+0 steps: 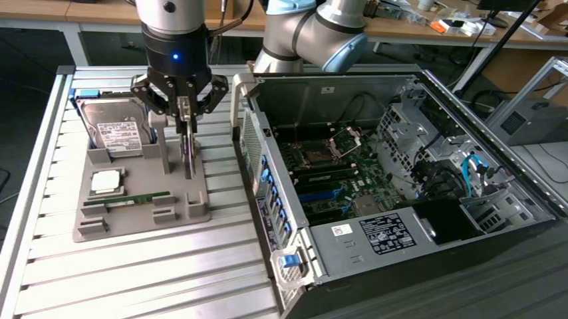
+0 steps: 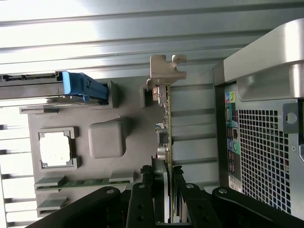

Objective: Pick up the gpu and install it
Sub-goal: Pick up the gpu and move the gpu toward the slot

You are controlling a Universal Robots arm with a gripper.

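Closest to me is the slatted metal surface [image 1: 133,266] and the near end of the open computer case [image 1: 253,143]. Its motherboard [image 1: 328,173] is exposed. Just beside the case on the exterior view's left lies a grey holder tray [image 1: 133,222], with a RAM stick [image 1: 129,199] and a processor chip [image 1: 106,181] in its front pockets.

Behind those the gpu [image 1: 188,153] hangs on edge above the tray's case side. The gripper [image 1: 183,119] is clenched on its upper edge, one finger pressed to each face. A hard drive [image 1: 116,129] sits upright at the tray's back, and the arm [image 1: 310,33] rises beyond.

The hold looks narrow for so long a card, so I would worry about it pivoting between the fingers. Its metal bracket could also snag a tray post or the case wall close by.

The card's lower edge is clear of the tray. I can make out the slots on the board among cables and shadow.
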